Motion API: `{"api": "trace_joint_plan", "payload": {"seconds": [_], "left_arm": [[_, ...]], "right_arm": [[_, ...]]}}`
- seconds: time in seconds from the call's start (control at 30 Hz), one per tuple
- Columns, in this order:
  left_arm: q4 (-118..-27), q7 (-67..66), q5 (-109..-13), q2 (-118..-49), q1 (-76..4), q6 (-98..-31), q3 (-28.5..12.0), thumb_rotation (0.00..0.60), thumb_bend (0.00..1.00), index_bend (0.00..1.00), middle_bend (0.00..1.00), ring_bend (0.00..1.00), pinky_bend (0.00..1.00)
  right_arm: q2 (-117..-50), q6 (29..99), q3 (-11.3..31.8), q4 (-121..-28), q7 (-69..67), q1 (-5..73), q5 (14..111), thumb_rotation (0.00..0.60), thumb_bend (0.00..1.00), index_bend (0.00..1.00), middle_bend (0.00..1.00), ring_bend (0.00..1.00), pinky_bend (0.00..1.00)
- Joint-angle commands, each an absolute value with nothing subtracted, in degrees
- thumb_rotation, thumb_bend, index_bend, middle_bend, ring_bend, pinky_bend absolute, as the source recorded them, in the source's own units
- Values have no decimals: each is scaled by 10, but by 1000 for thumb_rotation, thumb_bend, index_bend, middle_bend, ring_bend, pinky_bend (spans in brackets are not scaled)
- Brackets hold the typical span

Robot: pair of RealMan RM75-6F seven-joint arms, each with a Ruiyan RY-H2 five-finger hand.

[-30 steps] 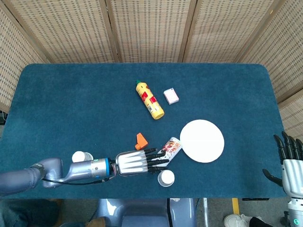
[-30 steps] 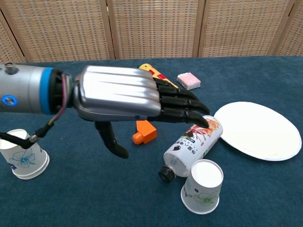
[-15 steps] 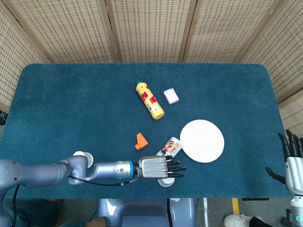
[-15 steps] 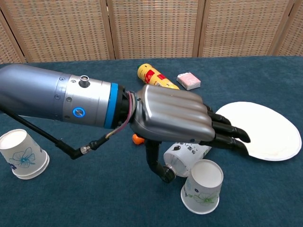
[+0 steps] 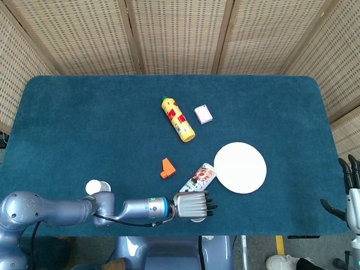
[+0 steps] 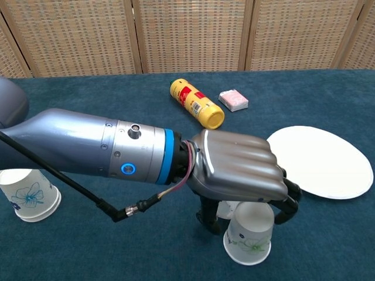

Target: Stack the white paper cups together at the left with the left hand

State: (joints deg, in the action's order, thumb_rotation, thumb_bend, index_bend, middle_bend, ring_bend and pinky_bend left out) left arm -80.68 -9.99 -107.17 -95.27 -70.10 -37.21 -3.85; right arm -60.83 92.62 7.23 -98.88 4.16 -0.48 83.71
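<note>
One white paper cup [image 6: 249, 237] with a green flower print stands upside down at the near edge of the table. My left hand [image 6: 240, 170] covers it from above, thumb down on its left, fingers curled down on its right, closed around the upturned base. From the head view the hand [image 5: 191, 205] hides nearly all of that cup. A second white paper cup [image 6: 26, 193] stands upside down at the near left [image 5: 95, 187], beside my left forearm. My right hand [image 5: 351, 191] hangs off the table's right edge, fingers apart and holding nothing.
A small printed bottle [image 5: 199, 176] lies just behind the held cup, next to a white paper plate [image 5: 240, 167]. An orange piece [image 5: 166, 167] lies left of the bottle. Farther back lie a yellow bottle [image 5: 178, 118] and a small pink box [image 5: 203, 114].
My left hand moved toward the near edge, off the printed bottle and over the cup, and its fingers went from stretched out to curled around the upturned base. The right hand slid further out of view.
</note>
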Motion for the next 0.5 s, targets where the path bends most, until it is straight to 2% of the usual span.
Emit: {"api": "trace_joint_plan", "payload": {"seconds": [0.03, 0.17, 0.5], "left_arm": [[-801, -112, -1063, -963, -700, -374, -40, 600, 59, 495, 369, 441, 486], [-800, -136, -1050, -970, -699, -371, -38, 600, 99, 591, 446, 512, 524], [-837, -146, -1032, -944, -688, -427, -56, 600, 100, 602, 454, 518, 527]], "right_arm": [[-607, 929, 73, -989, 39, -6, 836, 600, 0, 0, 0, 0, 0], [-605, 930, 74, -988, 33, -8, 835, 600, 0, 0, 0, 0, 0], [-605, 935, 72, -989, 34, -10, 842, 600, 0, 0, 0, 0, 0]]}}
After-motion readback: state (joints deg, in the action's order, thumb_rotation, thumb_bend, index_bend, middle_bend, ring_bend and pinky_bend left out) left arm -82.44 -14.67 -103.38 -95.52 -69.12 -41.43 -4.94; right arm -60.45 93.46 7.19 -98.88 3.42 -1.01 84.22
